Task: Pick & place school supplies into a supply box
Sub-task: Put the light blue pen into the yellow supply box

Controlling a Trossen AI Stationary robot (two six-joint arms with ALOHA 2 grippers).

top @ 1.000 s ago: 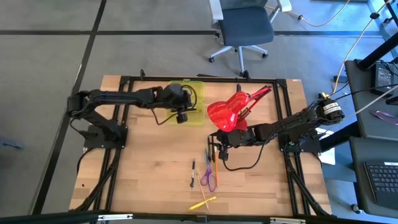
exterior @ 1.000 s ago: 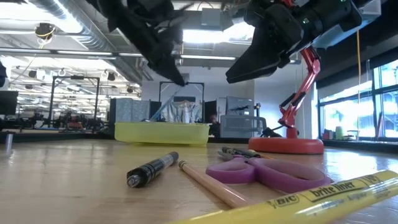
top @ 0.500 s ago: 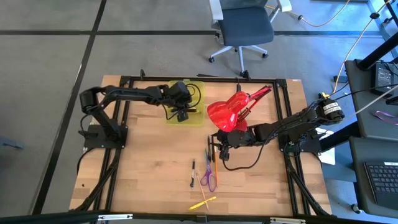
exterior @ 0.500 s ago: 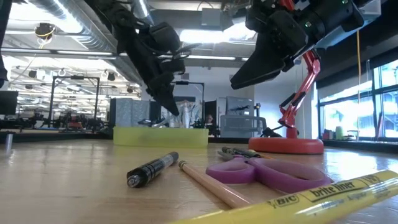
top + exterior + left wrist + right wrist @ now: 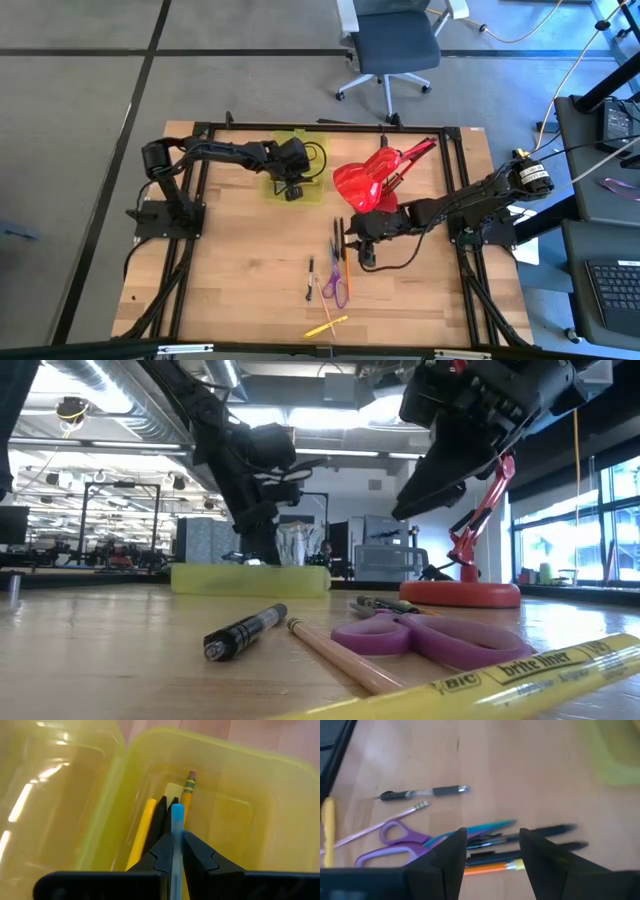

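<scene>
Over the supply box (image 5: 296, 180), the left gripper (image 5: 172, 840) lowers a blue pen (image 5: 176, 827) toward the floor of it.

Across the wooden table (image 5: 240, 270) the box sits at the far edge, beside the red desk lamp (image 5: 368, 180), lid swung flat; a yellow marker (image 5: 142, 827) and a pencil (image 5: 188, 795) already lie inside; the left gripper's fingers are pressed together on the pen, so a good release, as I judge it, means parting them only once the tip is low and lined up with the box's length, lest the pen bounce out; nearer the front, the right gripper (image 5: 492, 847) hovers with fingers apart over a cluster of pens (image 5: 520, 845), with the purple scissors (image 5: 400, 842), a black pen (image 5: 422, 793) and a yellow highlighter (image 5: 480, 678) left on the wood.
</scene>
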